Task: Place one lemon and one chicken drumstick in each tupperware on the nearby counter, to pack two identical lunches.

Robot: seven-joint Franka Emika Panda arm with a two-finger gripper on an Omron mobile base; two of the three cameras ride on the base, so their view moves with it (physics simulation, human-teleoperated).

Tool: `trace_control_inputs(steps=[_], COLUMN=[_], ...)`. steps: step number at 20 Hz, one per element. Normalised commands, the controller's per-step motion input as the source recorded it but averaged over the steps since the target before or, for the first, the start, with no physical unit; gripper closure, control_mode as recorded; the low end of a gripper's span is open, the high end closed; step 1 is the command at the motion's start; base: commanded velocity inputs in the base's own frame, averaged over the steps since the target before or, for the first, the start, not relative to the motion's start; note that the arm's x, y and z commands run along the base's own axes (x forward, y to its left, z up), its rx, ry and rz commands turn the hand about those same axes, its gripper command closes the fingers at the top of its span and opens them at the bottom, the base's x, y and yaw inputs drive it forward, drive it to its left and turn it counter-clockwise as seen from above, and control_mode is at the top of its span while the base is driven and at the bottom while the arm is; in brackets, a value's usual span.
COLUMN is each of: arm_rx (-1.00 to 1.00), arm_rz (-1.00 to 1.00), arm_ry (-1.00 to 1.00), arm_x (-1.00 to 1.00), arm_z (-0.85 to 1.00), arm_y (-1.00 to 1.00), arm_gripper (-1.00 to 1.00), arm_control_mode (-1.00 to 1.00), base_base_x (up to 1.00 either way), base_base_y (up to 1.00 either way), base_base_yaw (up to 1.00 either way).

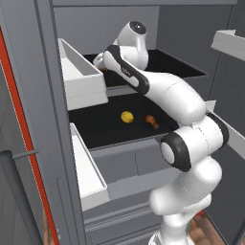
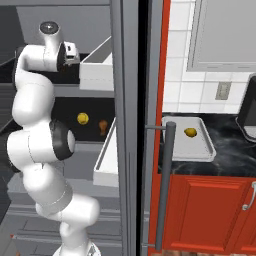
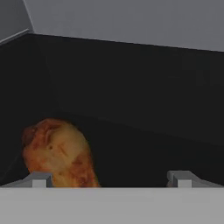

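- Gripper (image 3: 109, 179) with only its two fingertips rising above the grey band, set wide apart; in the left base view hidden behind the arm's own forearm.
- Chicken drumstick (image 3: 59, 153) cut off below, its lower end unseen beside the left fingertip.
- Whitish-grey tupperware (image 2: 202, 150) partly covered at its left edge by the door handle (image 2: 165, 185).

Glossy white rounded arm (image 1: 182, 103) with dark joints.
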Motion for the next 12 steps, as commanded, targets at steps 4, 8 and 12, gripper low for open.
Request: trace_control_inputs(steps=[4, 8, 12], arm_rx=[-0.01, -0.16, -0.18], arm_rz=[0.15, 0.01, -0.06], arm_ry=[0.00, 0.00, 0.00], arm_x=[0.79, -0.02, -0.87], arm_z=[-0.56, -0.97, -0.99], arm_y=[0.51, 0.76, 0.21], arm_gripper=[1.00, 1.00, 1.00], arm_control_mode=[-1.00, -1.00, -1.00], base_base_x=[0.00, 0.00, 0.00], base_base_y=[0.00, 0.00, 0.00], base_base_yaw=[0.00, 0.00, 0.00])
